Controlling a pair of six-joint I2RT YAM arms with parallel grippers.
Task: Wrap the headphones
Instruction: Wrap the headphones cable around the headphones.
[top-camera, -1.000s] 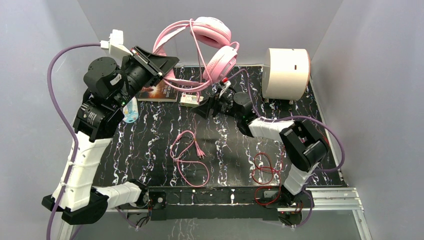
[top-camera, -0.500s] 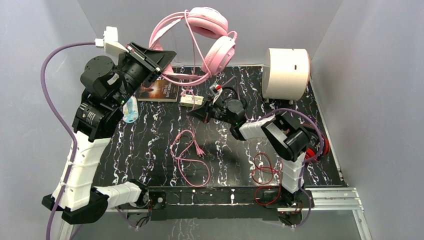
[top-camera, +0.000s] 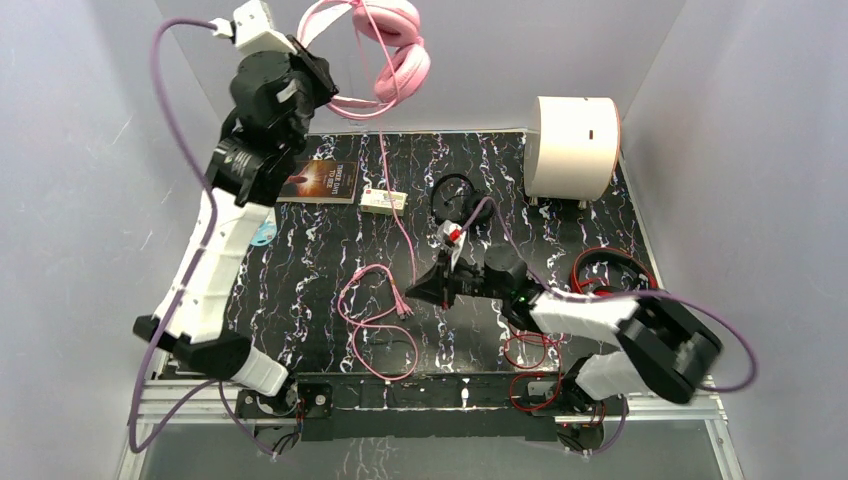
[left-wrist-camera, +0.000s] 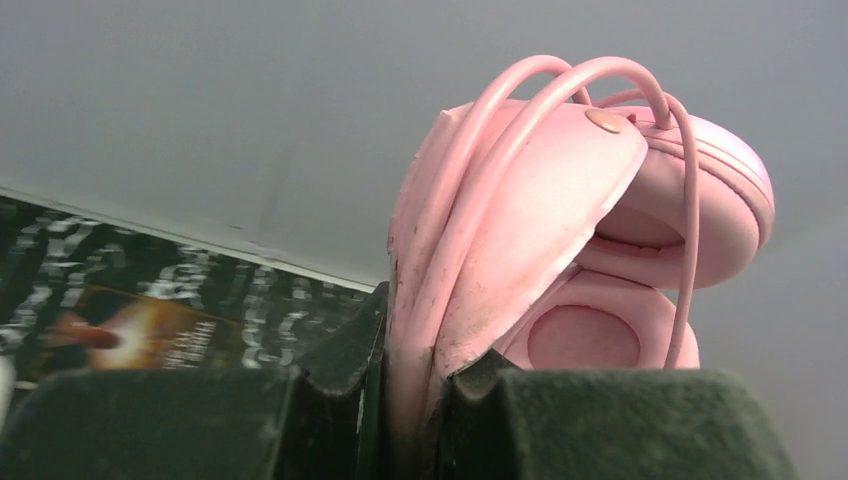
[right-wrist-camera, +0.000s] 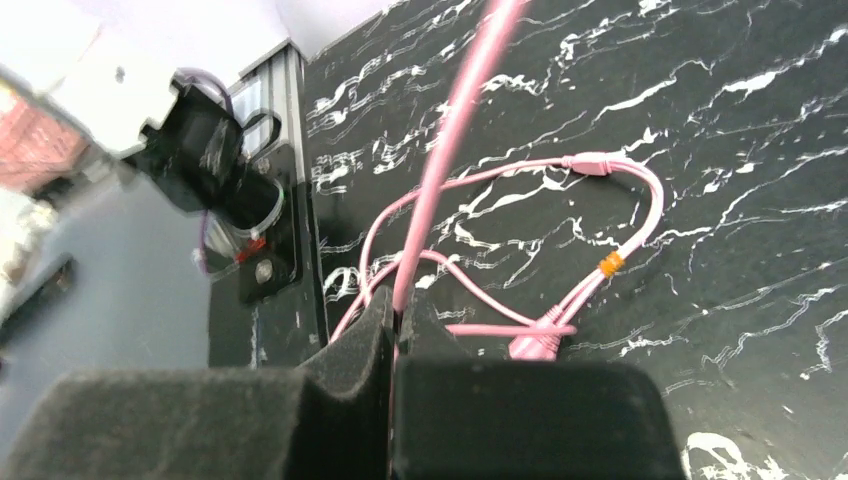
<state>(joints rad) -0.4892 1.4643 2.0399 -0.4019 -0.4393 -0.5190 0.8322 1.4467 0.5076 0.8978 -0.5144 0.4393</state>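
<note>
High against the back wall, the pink headphones (top-camera: 385, 50) hang clear of the table (top-camera: 300, 260), headband pointing left into the left claw (top-camera: 318, 78) and ear cups out to the right. That claw is clamped tight on the band, its arm stretched tall and leaning back. From the cups the pink cable (top-camera: 398, 200) runs straight toward the near edge into the right claw (top-camera: 422, 290), pinched closed on it low over the table. That arm lies folded, reaching left. Slack loops rest alongside.
</note>
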